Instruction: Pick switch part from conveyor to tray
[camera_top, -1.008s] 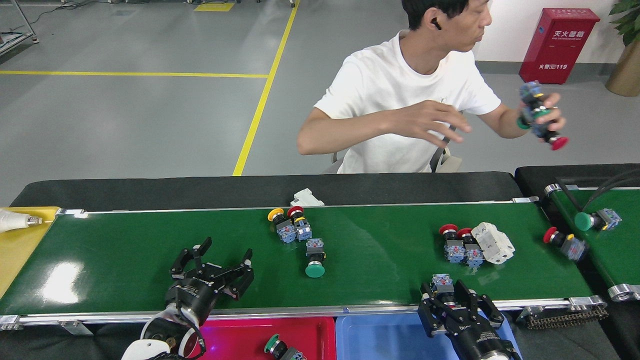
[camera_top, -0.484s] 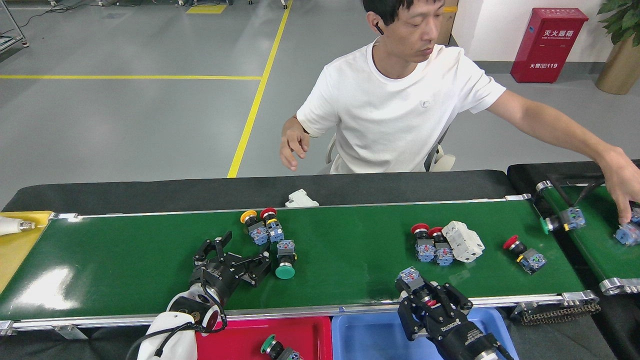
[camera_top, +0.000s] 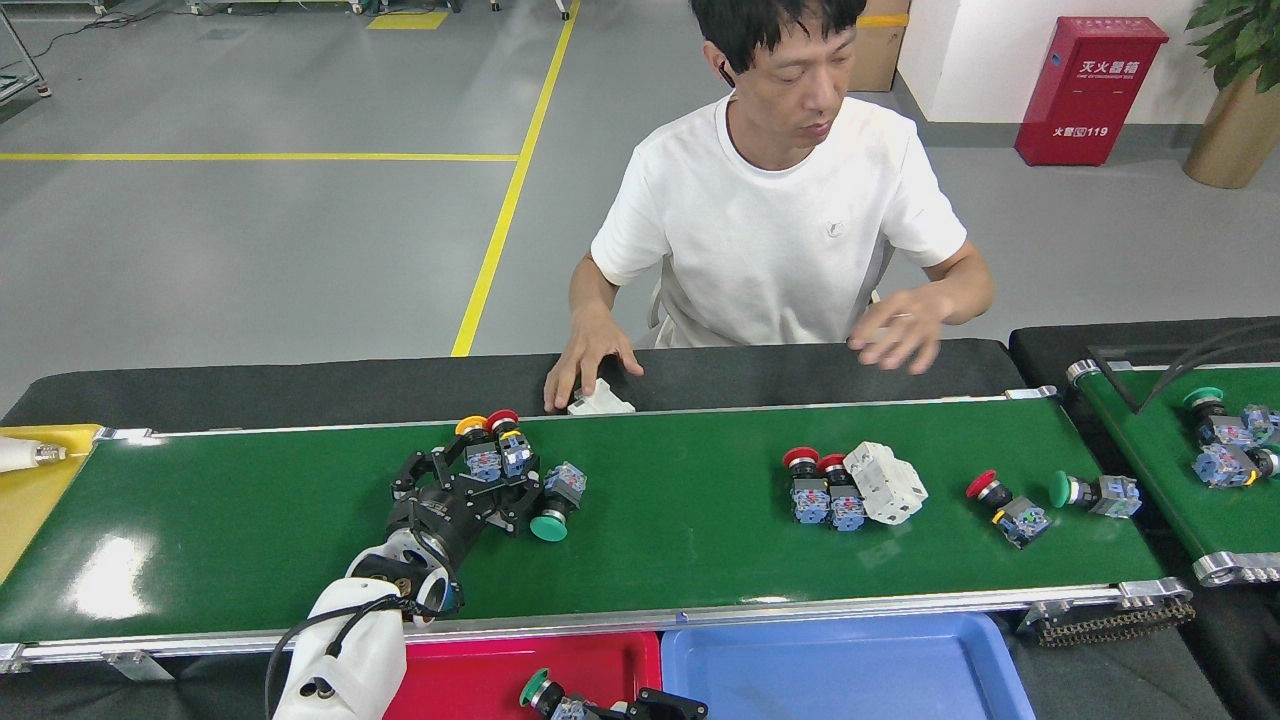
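The conveyor (camera_top: 700, 550) runs across the view with several switch parts on its dark-green belt. My left gripper (camera_top: 478, 487) is open and reaches into a group of three. The yellow-capped switch (camera_top: 478, 452) and the red-capped switch (camera_top: 510, 445) lie at its fingertips. A green-capped switch (camera_top: 555, 503) rests just right of its right finger. Nothing is clamped. At the bottom edge lies the red tray (camera_top: 470, 685), holding another green-capped switch (camera_top: 545, 693). Only a black tip of my right gripper (camera_top: 668, 706) shows there, beside that switch.
Two red-capped switches (camera_top: 820, 490) lean on a white breaker (camera_top: 885, 483) mid-right. A red-capped switch (camera_top: 1005, 505) and a green-capped one (camera_top: 1095, 492) lie further right. A blue tray (camera_top: 840, 670) adjoins the red one. A person's hand (camera_top: 590, 365) rests on a white part (camera_top: 600, 402) at the far rail. A second belt (camera_top: 1165, 470) holds more switches.
The belt carried the parts leftward. My left gripper advanced into the three-switch group. My right gripper moved from above the blue tray to the bottom edge by the red tray. The person's hands moved toward the far rail.
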